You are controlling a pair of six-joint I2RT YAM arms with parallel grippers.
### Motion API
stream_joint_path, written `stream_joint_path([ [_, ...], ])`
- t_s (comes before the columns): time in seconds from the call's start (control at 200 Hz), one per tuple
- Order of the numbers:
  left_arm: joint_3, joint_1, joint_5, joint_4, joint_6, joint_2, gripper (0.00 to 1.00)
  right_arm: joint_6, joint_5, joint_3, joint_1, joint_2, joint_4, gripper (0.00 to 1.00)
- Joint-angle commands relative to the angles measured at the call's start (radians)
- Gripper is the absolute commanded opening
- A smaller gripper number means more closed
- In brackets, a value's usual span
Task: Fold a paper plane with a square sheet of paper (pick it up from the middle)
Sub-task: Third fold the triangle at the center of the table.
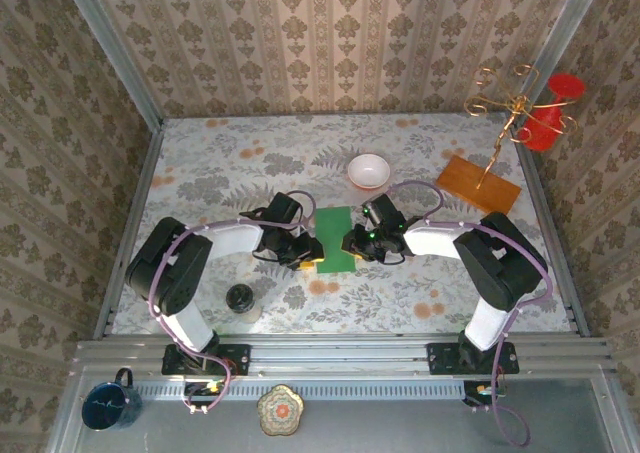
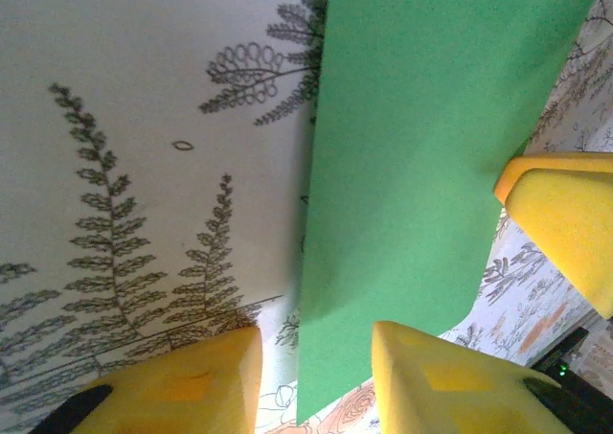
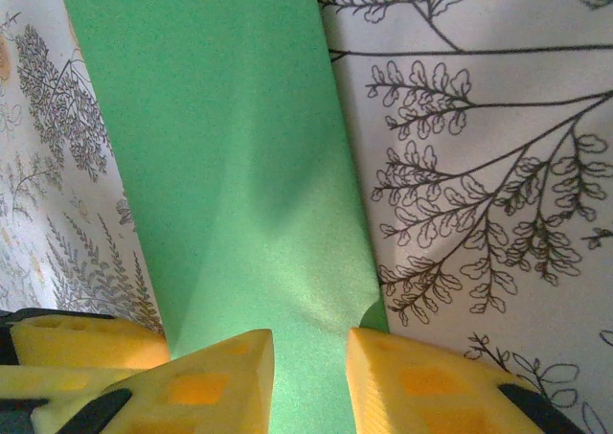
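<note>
- Blue mug: on the metal rail off the table's near-left corner.
- Black jar: near the table's near edge, left of centre, standing apart from the arms.
- L gripper: low at the paper's left edge. In the wrist cam its yellow fingers are spread wide, so it's open. The sheet's edge and corner lie in the gap and neither pad is clearly touching.
- Green paper sheet: mid-table, a bit nearer the near edge than the far one. From above it reads as a narrow upright rectangle between the 2 grippers. It's flat on the cloth for the most part, w/ a soft shadowed bend by the R fingers.
- R gripper: at the paper's right edge, facing the L one. Its pads are apart w/ a narrower gap, so not clamped, and green paper shows between them.
- White bowl: beyond the paper toward the far edge, approx. centre, upright.
- Wooden board: toward the far-right corner, lying at an angle.
- Gold wire stand and red cup: at the far-right corner.
</note>
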Motion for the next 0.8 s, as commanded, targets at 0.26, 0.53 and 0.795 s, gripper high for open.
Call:
stream_joint_path([
  [0.26,0.018,-0.006,0.064,0.053,0.001,0.030,0.32,-0.004,0.016,-0.033,-0.003,0.028,-0.052,0.30],
  [0.53,-0.014,0.032,0.094,0.163,-0.034,0.016,0.32,-0.005,0.024,-0.033,-0.003,0.022,-0.057,0.30],
  [0.795,-0.002,0.072,0.142,0.170,-0.028,0.041,0.29,-0.007,0.030,-0.037,-0.003,0.015,-0.057,0.30],
])
